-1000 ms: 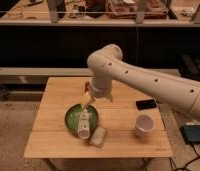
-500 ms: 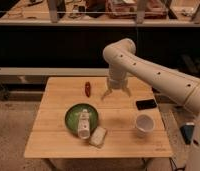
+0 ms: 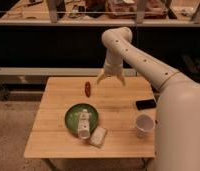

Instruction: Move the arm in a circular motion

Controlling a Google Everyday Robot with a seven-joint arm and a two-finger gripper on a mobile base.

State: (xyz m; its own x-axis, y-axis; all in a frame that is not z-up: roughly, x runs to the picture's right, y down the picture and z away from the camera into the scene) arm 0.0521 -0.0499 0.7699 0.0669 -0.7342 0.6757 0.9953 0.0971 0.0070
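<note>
The gripper [image 3: 111, 78] hangs with fingers splayed wide, holding nothing, above the far edge of the wooden table [image 3: 53, 137]; a small red object [image 3: 87, 89] lies just left; nearer, a green plate [image 3: 72, 119] (white bottle [image 3: 83, 124] across it), a white cup [image 3: 143, 125], a black phone [image 3: 146, 104]; the arm [image 3: 143, 60] rises from the gripper, then slopes down to the right.

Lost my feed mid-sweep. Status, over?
Gripper open, empty, hanging over the table's far edge. Arm bent high above the tabletop. Red item just left of gripper, not touching; plate, cup, phone below sweep.
</note>
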